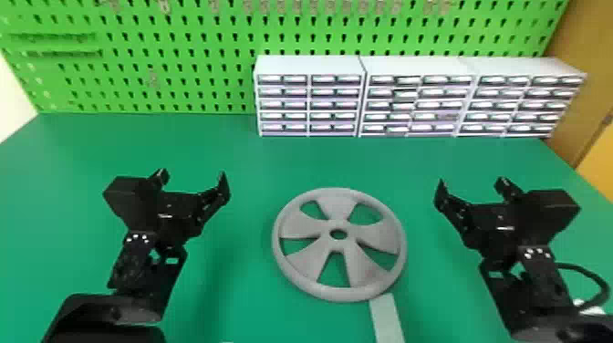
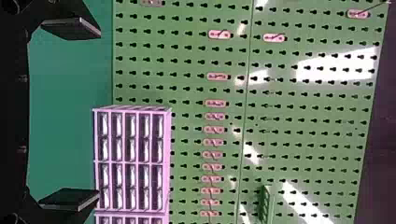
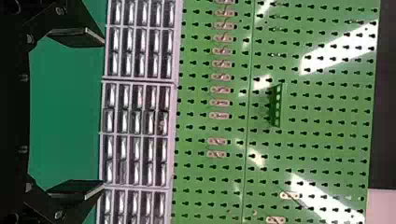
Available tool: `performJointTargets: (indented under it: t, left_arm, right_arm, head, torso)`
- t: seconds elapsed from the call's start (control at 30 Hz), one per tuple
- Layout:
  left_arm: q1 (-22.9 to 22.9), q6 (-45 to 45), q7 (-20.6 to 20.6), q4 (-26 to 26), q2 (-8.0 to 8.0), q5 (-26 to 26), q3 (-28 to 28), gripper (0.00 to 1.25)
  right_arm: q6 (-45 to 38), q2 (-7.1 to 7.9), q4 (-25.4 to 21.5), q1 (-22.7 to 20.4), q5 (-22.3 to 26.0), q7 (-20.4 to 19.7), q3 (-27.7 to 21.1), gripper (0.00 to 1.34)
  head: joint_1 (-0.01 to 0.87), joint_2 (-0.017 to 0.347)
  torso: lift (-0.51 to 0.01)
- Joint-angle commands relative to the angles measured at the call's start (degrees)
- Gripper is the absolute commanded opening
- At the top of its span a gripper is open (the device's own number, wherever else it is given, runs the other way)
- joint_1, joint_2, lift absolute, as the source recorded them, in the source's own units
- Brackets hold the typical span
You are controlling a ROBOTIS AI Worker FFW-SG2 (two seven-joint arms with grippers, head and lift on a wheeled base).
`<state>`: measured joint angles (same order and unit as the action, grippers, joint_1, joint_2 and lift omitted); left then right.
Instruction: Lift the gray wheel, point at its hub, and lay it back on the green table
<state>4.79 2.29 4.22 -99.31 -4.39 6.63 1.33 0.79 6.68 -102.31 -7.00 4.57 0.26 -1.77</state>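
Observation:
The gray wheel lies flat on the green table between the two arms, its hub facing up with a small dark hole at the centre. Left of the wheel, my left gripper stands apart from it, open and holding nothing. On the wheel's other side my right gripper is likewise open and touches nothing. In the left wrist view the left gripper has its two fingers wide apart. The right wrist view has the right gripper with a broad gap between its fingers.
A pale flat strip runs from the wheel's near edge toward the table's front. White drawer cabinets line the back of the table at centre and right. Behind them rises a green pegboard. A black cable loops beside the right arm.

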Motion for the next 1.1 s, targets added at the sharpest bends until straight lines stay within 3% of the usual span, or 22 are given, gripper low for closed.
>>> performJointTargets:
  t: [0.0, 1.07]
  left_arm:
    - [0.0, 0.3, 0.0, 0.1, 0.00, 0.0, -0.1, 1.16]
    - [0.0, 0.6, 0.0, 0.0, 0.00, 0.0, 0.1, 1.16]
  right_arm:
    - [0.0, -0.17, 0.0, 0.1, 0.0, 0.0, 0.0, 1.12]
    - [0.0, -0.44, 0.0, 0.1, 0.1, 0.0, -0.3, 1.12]
  head:
    - [0.692, 0.048]
    - [0.692, 0.048]
  torso:
    - [-0.093]
    - [-0.093]
